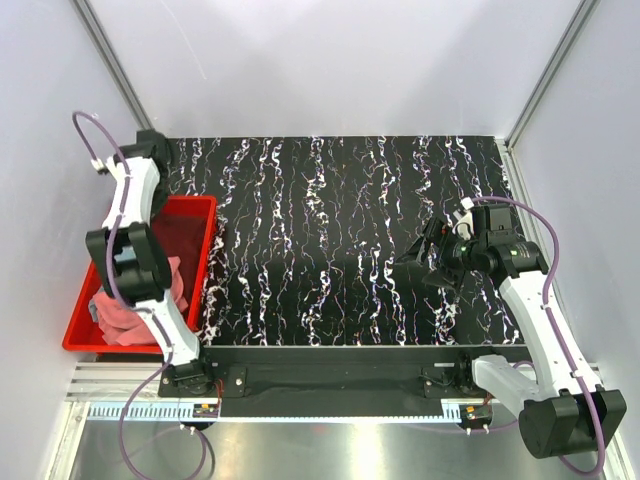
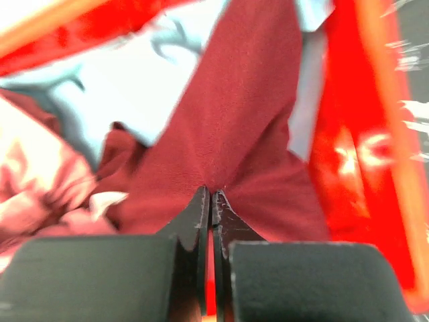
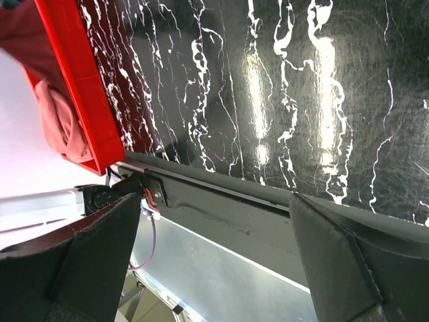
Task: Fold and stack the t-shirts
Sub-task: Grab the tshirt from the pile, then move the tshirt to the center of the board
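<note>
The t-shirts lie heaped in the red bin at the tabletop's left edge: the maroon t-shirt on top, the teal-blue t-shirt under it, the pink t-shirt crumpled at the bin's near end. The left gripper is above the bin, jaws closed tight on a small pinch of maroon cloth. The right gripper hangs wide open and holds nothing, above the right part of the tabletop.

The pinch looks thin, so the cloth could slip free on the lift. The maroon shirt also overlaps the other two, and a quick pull may drag them along or snag cloth on the bin's wall, perhaps tipping or shifting the bin, which sits right at the left edge. A slow, straight rise before moving sideways seems wise.

Between the bin and the right gripper the tabletop shows no objects, which gives wide room to spread the shirt. Side walls stand close beside both arms.
</note>
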